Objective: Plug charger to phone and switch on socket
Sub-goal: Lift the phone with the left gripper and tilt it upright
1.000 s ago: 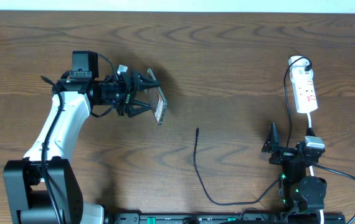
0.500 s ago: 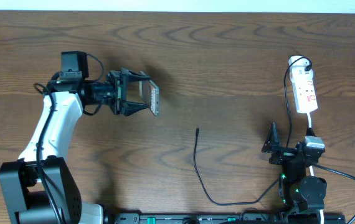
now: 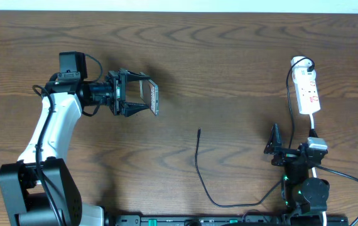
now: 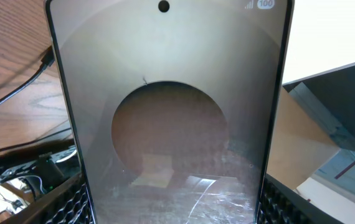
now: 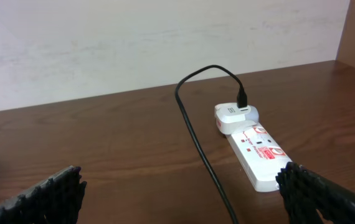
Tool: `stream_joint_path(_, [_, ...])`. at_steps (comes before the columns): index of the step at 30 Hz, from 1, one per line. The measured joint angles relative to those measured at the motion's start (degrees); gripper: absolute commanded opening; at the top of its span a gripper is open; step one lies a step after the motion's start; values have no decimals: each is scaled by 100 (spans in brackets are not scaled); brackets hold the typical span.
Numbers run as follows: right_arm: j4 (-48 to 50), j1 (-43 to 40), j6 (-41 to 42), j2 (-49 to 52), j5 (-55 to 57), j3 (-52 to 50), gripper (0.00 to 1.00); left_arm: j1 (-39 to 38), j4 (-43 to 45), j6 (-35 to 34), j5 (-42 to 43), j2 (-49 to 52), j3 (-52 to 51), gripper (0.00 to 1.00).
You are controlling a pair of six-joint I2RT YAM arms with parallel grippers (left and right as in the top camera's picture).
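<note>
The left claw [image 3: 142, 95] is clamped on the phone [image 4: 171, 124] by its 2 long edges, holding it on edge above the table [image 3: 242, 50], screen toward the wrist camera. The right claw [image 3: 274, 145] stands empty, its 2 fingers spread wide. The charger [image 3: 197, 164] lies well to that claw's left, plug tip [image 3: 198, 130] free on the wood. The socket [image 5: 255, 152] lies ahead of it, slightly right.

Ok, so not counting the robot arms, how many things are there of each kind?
phone: 1
black charger cable: 1
white power strip: 1
white plug adapter: 1
Total: 4
</note>
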Motion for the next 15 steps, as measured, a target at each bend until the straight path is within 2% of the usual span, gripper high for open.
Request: stream_joint_path(15, [0,0,0,0,0,0,99,0,9,-402,70,0,0,7])
